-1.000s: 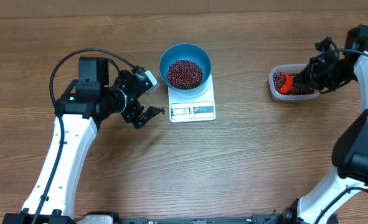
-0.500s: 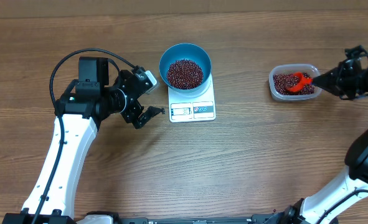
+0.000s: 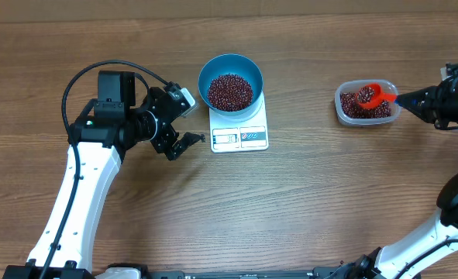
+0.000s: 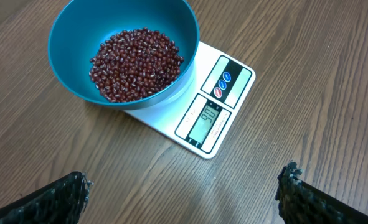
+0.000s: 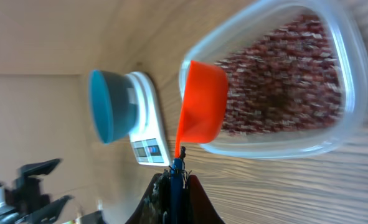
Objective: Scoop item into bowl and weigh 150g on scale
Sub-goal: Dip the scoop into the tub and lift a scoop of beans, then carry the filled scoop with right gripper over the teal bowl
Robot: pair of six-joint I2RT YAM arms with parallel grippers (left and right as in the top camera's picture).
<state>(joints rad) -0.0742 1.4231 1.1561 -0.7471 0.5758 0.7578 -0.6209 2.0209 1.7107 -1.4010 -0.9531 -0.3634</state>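
Two arms, one busy: the right gripper (image 3: 411, 98), clenched on the blue handle of the orange scoop (image 3: 370, 96), has drawn back to the right since a second ago. The scoop, then dug into the tub (image 3: 343, 108), now rides just above it, loaded with beans (image 3: 366, 94). We judge another portion is ready for the bowl (image 3: 207, 71), which sits part-filled on the scale (image 3: 240, 138); we cannot read its display surely. The left gripper (image 3: 187, 118) hangs released beside the scale, unmoved. Below lies a wood-grain table (image 3: 306, 201), with a plain beige backdrop beyond its edge.
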